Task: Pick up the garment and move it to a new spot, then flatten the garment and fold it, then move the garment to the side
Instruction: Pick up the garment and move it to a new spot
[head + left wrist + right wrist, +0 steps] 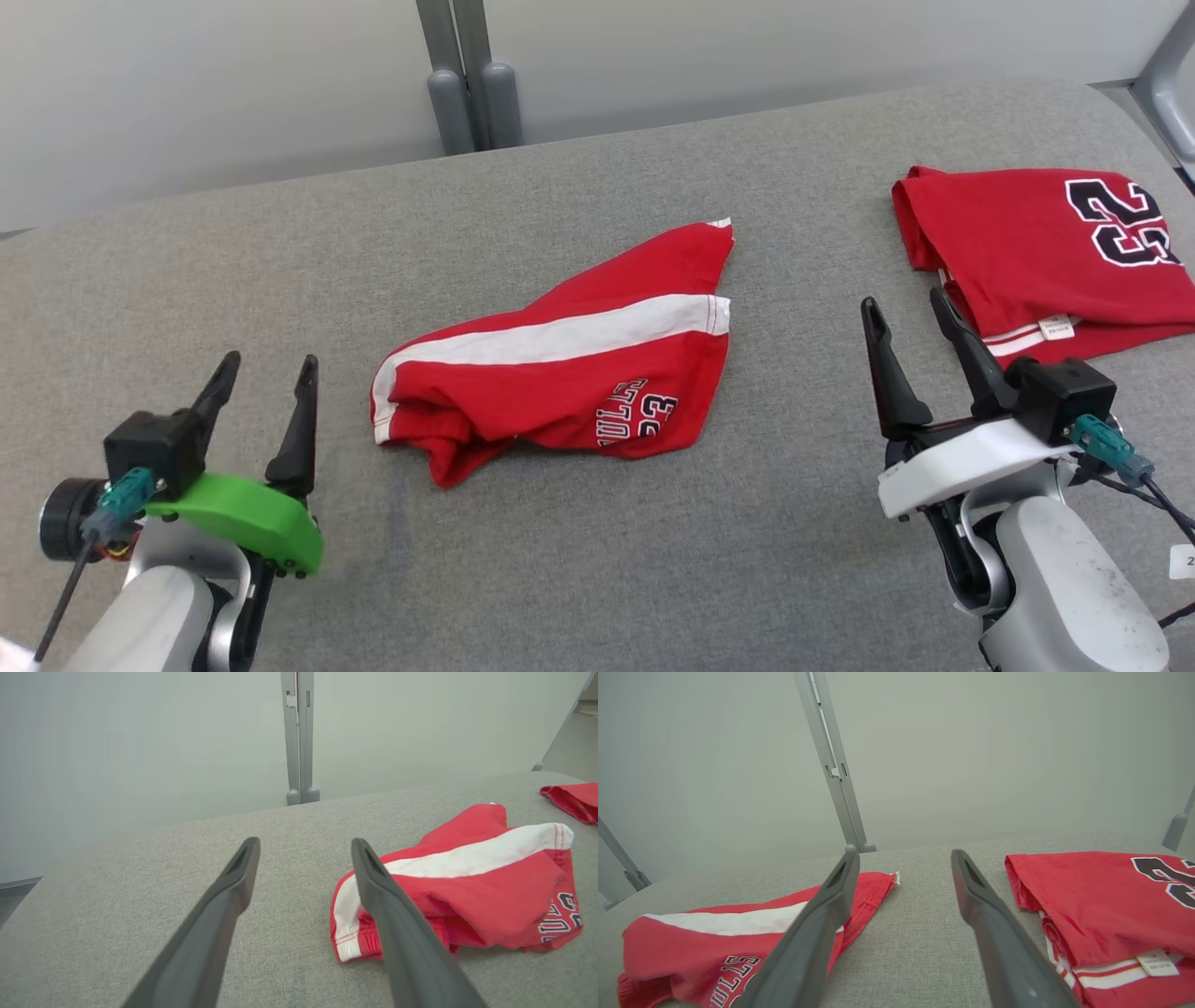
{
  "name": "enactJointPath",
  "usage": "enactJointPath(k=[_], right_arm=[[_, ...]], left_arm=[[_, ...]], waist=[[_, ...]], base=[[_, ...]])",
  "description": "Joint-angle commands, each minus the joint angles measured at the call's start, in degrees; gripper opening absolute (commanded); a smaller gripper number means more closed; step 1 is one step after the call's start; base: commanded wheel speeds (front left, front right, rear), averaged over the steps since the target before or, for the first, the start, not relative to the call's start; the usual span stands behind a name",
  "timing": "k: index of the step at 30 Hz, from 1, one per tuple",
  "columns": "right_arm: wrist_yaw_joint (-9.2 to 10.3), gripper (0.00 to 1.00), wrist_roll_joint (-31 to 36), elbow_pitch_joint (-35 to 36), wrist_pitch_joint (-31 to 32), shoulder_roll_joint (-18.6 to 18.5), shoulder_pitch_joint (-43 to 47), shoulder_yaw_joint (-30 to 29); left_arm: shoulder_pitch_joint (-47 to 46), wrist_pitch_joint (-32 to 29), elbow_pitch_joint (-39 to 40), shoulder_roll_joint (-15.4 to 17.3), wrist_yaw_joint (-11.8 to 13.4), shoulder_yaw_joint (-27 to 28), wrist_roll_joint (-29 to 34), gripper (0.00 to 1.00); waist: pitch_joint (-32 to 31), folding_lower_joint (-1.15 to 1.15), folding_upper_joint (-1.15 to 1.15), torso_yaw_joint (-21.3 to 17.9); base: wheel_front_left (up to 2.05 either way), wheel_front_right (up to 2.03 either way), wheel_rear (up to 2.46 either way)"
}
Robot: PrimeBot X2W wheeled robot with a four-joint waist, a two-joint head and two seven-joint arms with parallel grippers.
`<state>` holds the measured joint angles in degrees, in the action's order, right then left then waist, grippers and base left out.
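Observation:
A pair of red shorts (569,359) with a white side stripe and "23" print lies crumpled in the middle of the grey table (653,541); the same shorts (472,886) (724,933) appear in both wrist views. My left gripper (266,373) stands open at the lower left, a short way left of the waistband, holding nothing. At the lower right my right gripper (910,313) is open too, between the shorts and a folded red jersey (1046,252), touching neither.
The folded red jersey (1106,910) with a black "23" lies at the table's right edge. A grey post (467,75) stands behind the table's far edge against a pale wall. Bare grey cloth surface spreads left and in front of the shorts.

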<state>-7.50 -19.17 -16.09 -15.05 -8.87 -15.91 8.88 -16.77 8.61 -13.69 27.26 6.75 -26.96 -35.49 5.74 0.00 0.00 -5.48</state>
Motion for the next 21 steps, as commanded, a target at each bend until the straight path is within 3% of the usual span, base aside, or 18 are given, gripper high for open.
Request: enactJointPath(k=[1,7,14,21], right_arm=[[0.01,1.00,0.30,0.44,-0.16,-0.18,0.79,-0.20],[0.01,1.00,0.24,1.49,-0.16,-0.01,2.44,-0.77],[0.01,1.00,0.13,2.40,-0.16,0.45,3.28,-1.44],[0.01,1.00,0.15,2.68,-0.16,0.70,3.89,-1.98]], left_arm=[[1.95,1.50,1.56,0.41,1.28,1.13,-0.31,1.00],[7.78,5.60,6.97,-0.88,5.01,6.22,-2.11,1.00],[14.00,6.57,12.50,-4.37,7.86,13.04,2.18,1.00],[18.54,6.57,14.85,-9.97,4.45,18.07,7.27,1.00]], waist=[[-0.39,0.00,0.00,0.30],[-1.11,0.00,0.00,0.73],[-1.03,0.00,0.00,0.48],[-0.86,0.00,0.00,0.65]], base=[[0.00,0.00,0.00],[0.00,0.00,0.00],[0.00,0.00,0.00],[0.00,0.00,0.00]])
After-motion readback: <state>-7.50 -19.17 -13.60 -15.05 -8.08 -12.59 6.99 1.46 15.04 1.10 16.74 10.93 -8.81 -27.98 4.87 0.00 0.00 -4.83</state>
